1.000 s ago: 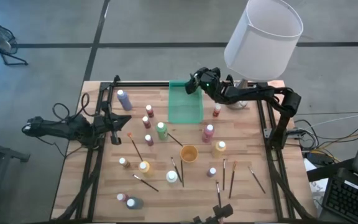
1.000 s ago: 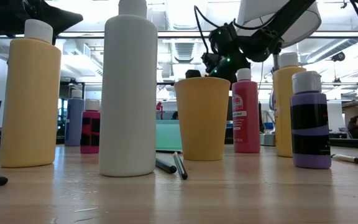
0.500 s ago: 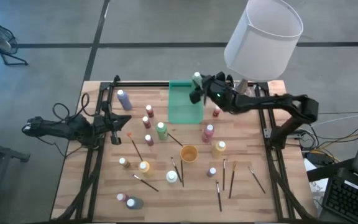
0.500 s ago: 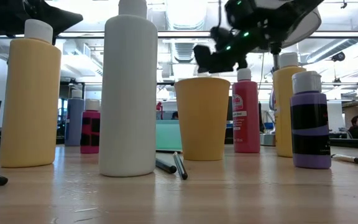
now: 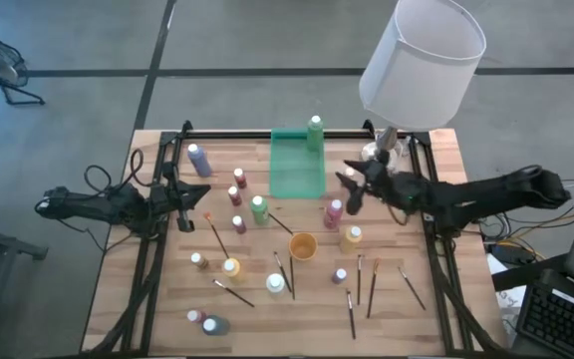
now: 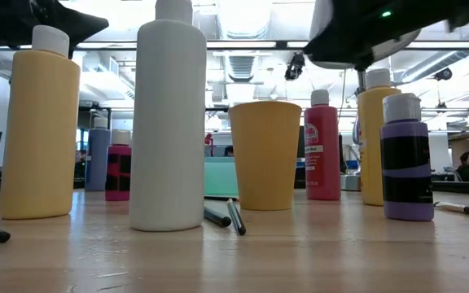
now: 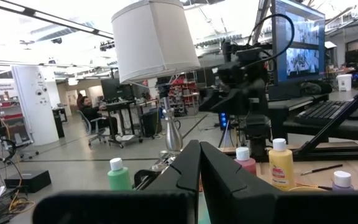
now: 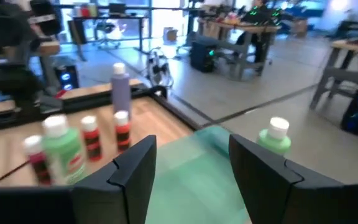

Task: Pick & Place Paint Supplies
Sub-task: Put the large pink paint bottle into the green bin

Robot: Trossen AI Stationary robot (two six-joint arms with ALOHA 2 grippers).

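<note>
The translucent green tray point(image 5: 292, 175) lies at the table's far middle. A green bottle point(image 5: 314, 132) point(image 8: 275, 138) with a pale cap stands upright on its base at the tray's far right corner. My right gripper point(image 5: 350, 189) point(image 8: 191, 155) is open and hangs right of the tray, above a pink bottle point(image 5: 335, 211), touching nothing. My left gripper point(image 5: 185, 206) point(image 7: 199, 149) is shut and waits at the table's left side. Other bottles stand about, among them a purple bottle point(image 5: 198, 160) and a second green bottle point(image 5: 258, 209). Thin brushes point(image 5: 217, 234) lie flat.
An orange-yellow cup point(image 5: 303, 245) point(image 6: 265, 155) stands in the table's middle. A white-shaded lamp point(image 5: 422, 60) rises at the far right corner. More bottles and brushes point(image 5: 372, 284) are spread over the near half. Black frame rails run along both sides.
My right gripper has drawn back from the tray's far right corner toward the table's near right, ending above the pink bottle. The green bottle, first hidden under the gripper, now stands alone and upright in the tray's corner.
</note>
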